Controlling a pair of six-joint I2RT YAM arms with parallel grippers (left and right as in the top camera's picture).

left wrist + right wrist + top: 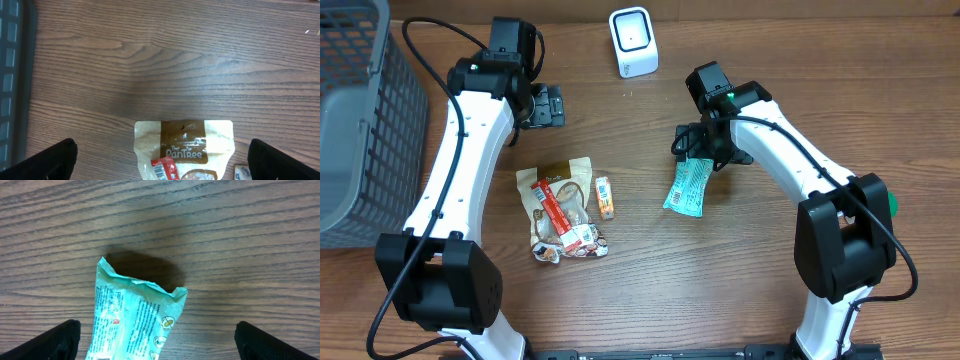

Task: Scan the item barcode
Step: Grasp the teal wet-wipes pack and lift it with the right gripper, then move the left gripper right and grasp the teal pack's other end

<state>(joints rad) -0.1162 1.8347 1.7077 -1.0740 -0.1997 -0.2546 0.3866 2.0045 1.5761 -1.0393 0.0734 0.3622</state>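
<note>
A teal snack packet (687,188) lies flat on the wooden table, its crimped top end pointing away from the front edge. My right gripper (705,150) hovers over that top end, open; in the right wrist view the teal packet (135,320) lies between the wide-apart fingertips (55,340), and the right gripper (160,342) grips nothing. My left gripper (548,105) is open near the table's back left. In the left wrist view the left gripper (162,162) frames a beige and brown pouch (182,145). The white barcode scanner (633,42) stands at the back centre.
A red packet (558,208) with a printed barcode lies on the pouch (560,195). A small orange bar (605,197) sits just right of it. A grey mesh basket (360,120) fills the left edge.
</note>
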